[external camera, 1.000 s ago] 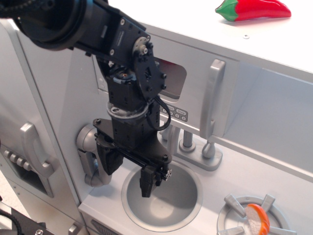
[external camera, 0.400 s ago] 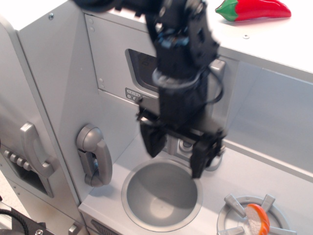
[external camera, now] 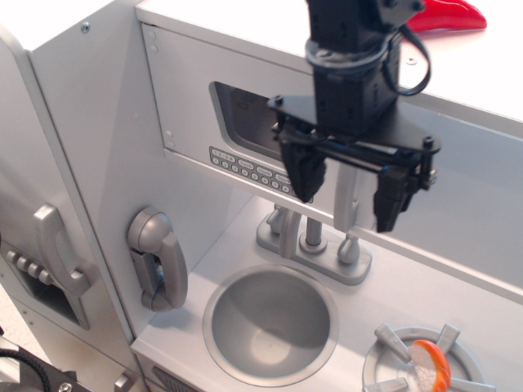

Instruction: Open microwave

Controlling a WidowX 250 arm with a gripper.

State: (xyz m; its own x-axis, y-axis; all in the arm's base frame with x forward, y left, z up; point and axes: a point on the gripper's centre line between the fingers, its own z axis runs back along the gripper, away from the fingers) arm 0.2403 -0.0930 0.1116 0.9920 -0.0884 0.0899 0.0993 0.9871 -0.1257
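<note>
The microwave (external camera: 196, 106) is a grey compartment at the top of the toy kitchen, its flat door shut, with a dark window (external camera: 241, 114) and a button row (external camera: 249, 170) beneath. Its long vertical silver handle (external camera: 347, 200) stands at the door's right edge, mostly hidden behind my gripper. My black gripper (external camera: 347, 194) is open and empty, in front of the handle, with one finger on each side of it. I cannot tell whether the fingers touch the handle.
A round sink (external camera: 270, 322) lies below, with a grey faucet (external camera: 315, 241) behind it. A grey toy phone (external camera: 159, 261) hangs on the left wall. A burner with an orange-and-white piece (external camera: 429, 366) is at the bottom right. A red pepper (external camera: 445, 16) lies on top.
My gripper has risen from over the sink and moved right to the microwave handle. The door has stayed shut.
</note>
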